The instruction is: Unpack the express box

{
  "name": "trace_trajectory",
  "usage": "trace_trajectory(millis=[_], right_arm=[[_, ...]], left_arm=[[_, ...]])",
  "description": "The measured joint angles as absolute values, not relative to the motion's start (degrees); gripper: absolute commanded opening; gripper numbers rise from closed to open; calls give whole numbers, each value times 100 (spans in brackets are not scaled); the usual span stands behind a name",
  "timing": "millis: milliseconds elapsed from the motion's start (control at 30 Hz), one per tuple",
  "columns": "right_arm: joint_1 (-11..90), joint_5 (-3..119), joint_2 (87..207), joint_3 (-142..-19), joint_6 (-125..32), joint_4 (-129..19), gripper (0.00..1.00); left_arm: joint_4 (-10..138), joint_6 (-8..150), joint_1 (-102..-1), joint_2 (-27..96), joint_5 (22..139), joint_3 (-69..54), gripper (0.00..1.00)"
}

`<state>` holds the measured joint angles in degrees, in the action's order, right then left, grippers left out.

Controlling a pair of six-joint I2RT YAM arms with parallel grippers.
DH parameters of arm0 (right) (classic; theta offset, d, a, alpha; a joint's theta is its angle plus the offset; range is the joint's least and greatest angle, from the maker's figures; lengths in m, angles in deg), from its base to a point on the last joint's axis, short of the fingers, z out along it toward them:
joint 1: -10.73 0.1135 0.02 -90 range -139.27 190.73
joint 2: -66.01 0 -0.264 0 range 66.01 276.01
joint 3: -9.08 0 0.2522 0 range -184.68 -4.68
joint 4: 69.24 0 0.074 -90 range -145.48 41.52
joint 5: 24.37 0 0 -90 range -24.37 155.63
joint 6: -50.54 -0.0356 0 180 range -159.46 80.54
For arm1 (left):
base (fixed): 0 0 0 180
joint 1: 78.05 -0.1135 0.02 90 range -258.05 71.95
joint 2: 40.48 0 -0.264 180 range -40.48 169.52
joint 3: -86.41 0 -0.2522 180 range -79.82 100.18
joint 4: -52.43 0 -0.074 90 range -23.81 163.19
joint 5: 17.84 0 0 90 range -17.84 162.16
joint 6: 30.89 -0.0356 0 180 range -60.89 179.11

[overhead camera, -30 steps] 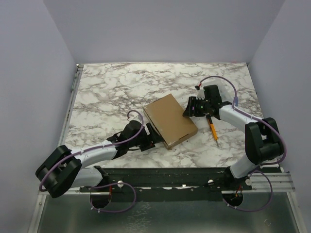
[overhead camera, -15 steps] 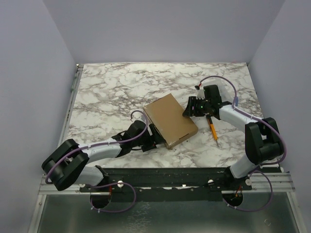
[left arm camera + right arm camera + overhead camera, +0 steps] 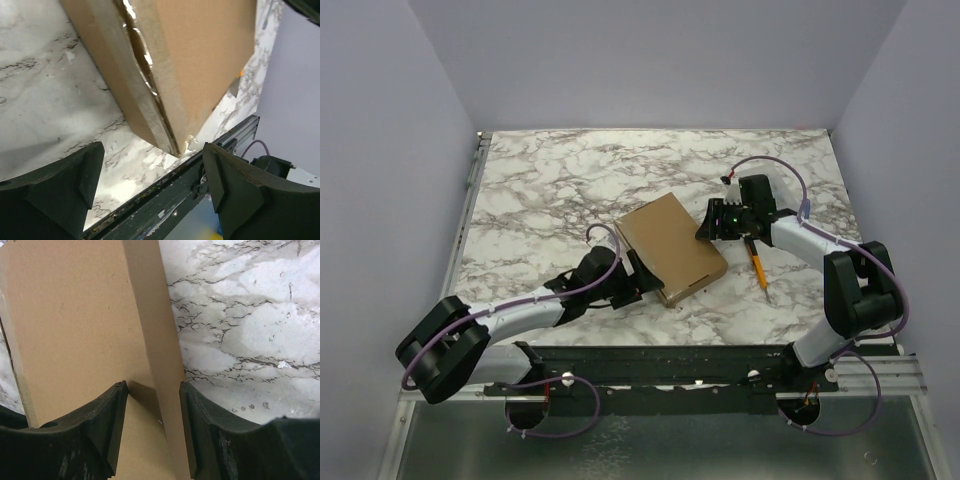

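Observation:
The express box (image 3: 670, 245) is a flat brown cardboard mailer lying slantwise in the middle of the marble table. My left gripper (image 3: 645, 287) stands open just short of the box's near-left corner. In the left wrist view that corner (image 3: 172, 142) lies ahead of the wide-apart fingers (image 3: 75, 180), with a slightly gaping lid seam and clear tape showing. My right gripper (image 3: 706, 228) is at the box's right edge. Its jaws (image 3: 152, 387) straddle that edge, one finger on the top face (image 3: 70, 320), the other against the side wall (image 3: 155, 340).
An orange cutter knife lies on the table right of the box, under the right arm. The black base rail (image 3: 670, 365) runs along the near table edge, close behind the left gripper. Purple walls enclose the table on three sides.
My left gripper has opened wider and shifted slightly at the box's near-left corner. The box and the right gripper have stayed put.

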<state>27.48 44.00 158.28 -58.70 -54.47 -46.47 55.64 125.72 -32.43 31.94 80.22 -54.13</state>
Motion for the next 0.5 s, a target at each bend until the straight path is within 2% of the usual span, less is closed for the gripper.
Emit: trace_trajectory(millis=[267,367,500], right_arm=[[2748,4384,15828,-5870,-5447,-4647,52],[2748,4382,15830,-5870,-5447,-4647,52],[2748,4382,15837,-5870,-5447,-4653,52]], left_arm=[[5557,12570,-3227,3162,7947,-5411,80],[5560,12565,-3227,3302,7934,-5411,74],[5557,12548,-3223,3389,7904,-5411,73]])
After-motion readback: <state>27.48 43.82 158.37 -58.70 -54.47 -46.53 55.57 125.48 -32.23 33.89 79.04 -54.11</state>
